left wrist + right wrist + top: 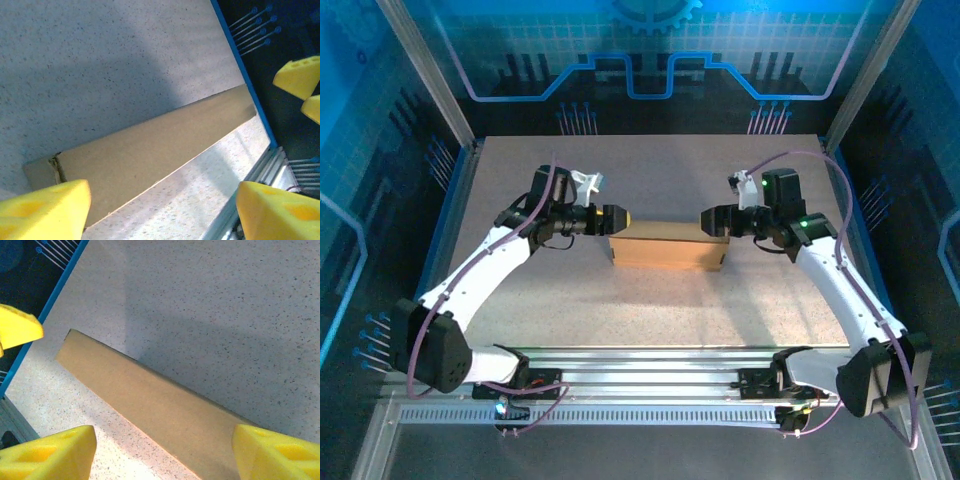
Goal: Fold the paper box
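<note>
The paper box (668, 250) is a closed, shallow brown cardboard box lying lengthwise in the middle of the table. My left gripper (623, 217) hovers at its left end, open, yellow pads (45, 207) spread wide with nothing between them; the box top (150, 145) runs away below. At the right end my right gripper (708, 219) is open too, its pads (50, 452) wide apart above the box (160, 405). Neither gripper touches the box.
The speckled grey table (650, 170) has free room behind and in front of the box. A metal rail (650, 385) with the arm bases runs along the near edge. Blue-edged enclosure walls (460, 180) bound both sides.
</note>
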`<action>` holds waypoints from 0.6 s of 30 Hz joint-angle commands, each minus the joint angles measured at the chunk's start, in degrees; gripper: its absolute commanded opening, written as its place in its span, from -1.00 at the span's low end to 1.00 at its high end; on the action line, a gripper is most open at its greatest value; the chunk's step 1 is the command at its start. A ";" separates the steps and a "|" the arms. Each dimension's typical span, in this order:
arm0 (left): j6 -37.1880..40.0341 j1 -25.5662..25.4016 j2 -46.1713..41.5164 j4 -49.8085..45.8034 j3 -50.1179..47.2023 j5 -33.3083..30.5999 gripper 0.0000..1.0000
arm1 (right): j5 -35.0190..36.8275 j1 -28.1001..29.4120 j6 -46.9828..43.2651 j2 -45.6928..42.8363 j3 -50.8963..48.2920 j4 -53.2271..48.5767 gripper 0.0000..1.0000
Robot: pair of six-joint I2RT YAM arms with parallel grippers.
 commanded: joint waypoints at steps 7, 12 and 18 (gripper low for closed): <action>-3.56 -1.42 -10.63 7.01 -7.61 -2.82 0.99 | 0.50 5.62 -7.73 -4.23 -2.71 0.03 0.96; -6.38 -2.20 -16.83 9.46 -14.73 -3.53 0.99 | 3.76 8.97 -13.46 -1.55 0.37 -4.43 1.00; -6.29 -2.42 -22.08 5.47 -17.64 -4.23 0.99 | 8.59 14.49 -20.28 2.76 5.17 -8.66 1.00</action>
